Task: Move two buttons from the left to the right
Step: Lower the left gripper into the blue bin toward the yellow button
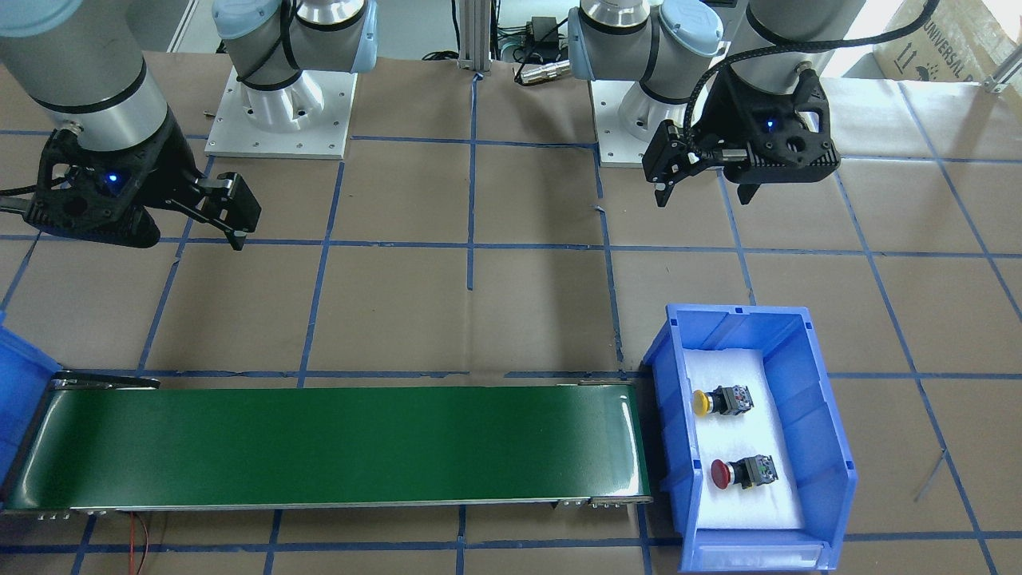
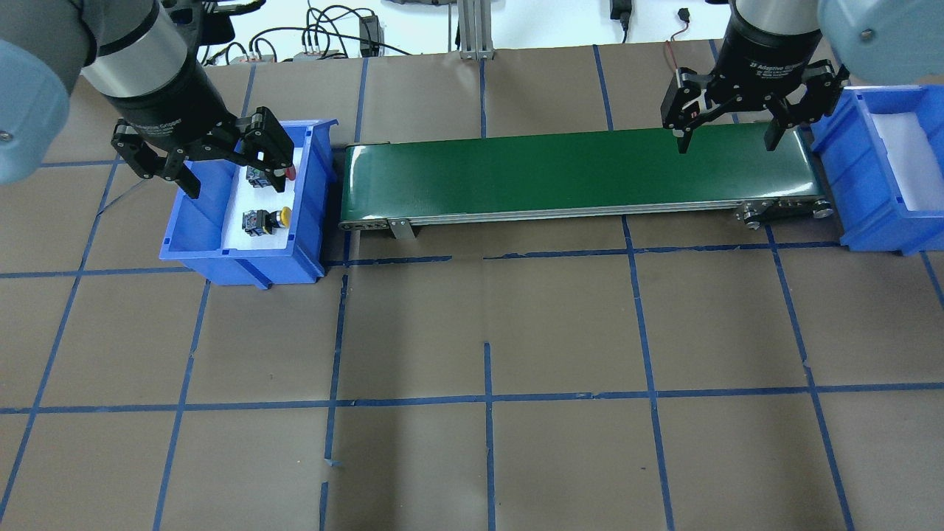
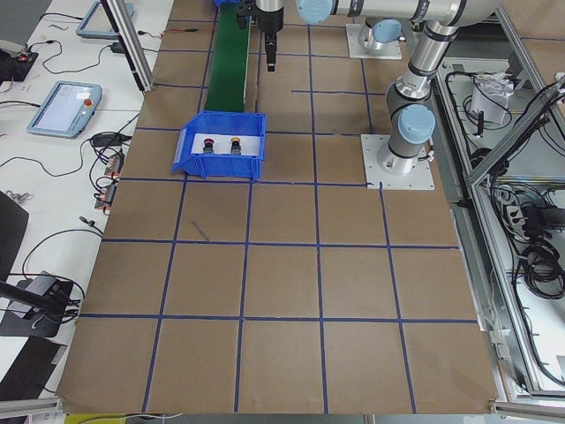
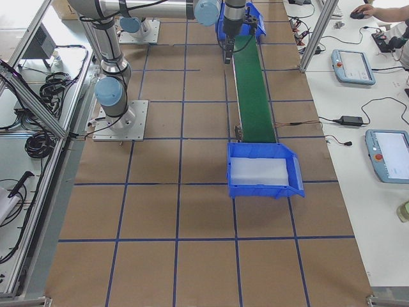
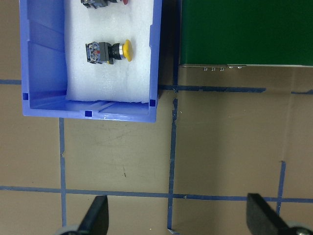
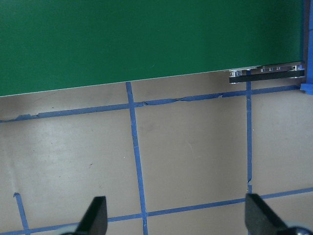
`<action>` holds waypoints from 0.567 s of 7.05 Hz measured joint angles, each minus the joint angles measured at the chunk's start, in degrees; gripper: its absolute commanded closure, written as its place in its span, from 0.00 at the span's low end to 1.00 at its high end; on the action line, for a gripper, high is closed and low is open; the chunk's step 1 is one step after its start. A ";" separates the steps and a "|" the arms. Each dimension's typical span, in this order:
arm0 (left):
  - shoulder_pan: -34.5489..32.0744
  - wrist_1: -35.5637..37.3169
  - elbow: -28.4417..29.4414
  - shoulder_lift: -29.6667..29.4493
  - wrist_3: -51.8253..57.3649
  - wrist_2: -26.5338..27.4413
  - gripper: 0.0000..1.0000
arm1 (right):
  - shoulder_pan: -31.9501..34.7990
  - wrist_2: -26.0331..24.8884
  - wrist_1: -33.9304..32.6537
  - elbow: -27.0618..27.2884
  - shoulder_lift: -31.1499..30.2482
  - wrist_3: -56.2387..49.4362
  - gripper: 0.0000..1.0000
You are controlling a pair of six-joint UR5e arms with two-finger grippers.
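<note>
Viewing the table from across it, I see the left gripper (image 1: 706, 192) hanging with its jaws spread wide and nothing between them, on the robot's side of the left bin (image 1: 818, 399) and apart from its rim. Both buttons lie on their sides on the white liner (image 1: 750, 511) inside that bin, caps turned toward the conveyor belt (image 1: 335, 443). The yellow button (image 1: 722, 400) is the nearer of the two to the robot, and the red button (image 1: 744, 473) lies beyond it, the two well apart and not touching. In my left wrist view the fingertips (image 5: 98, 215) sit over bare brown paper at the bottom of the picture, while the yellow button shows near the top and the red one is cut off by the upper edge, so neither lies between the jaws. The right gripper (image 2: 726, 144) also has its jaws spread and holds nothing. It hangs by the belt's far end, near the right bin (image 2: 848, 169), and its wrist view shows green belt above and taped paper under the fingertips (image 6: 95, 215).
</note>
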 measured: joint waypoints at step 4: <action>-0.03 0.00 -0.07 0.13 0.02 0.00 0.00 | 0.17 0.11 0.25 -0.61 -0.21 0.54 0.00</action>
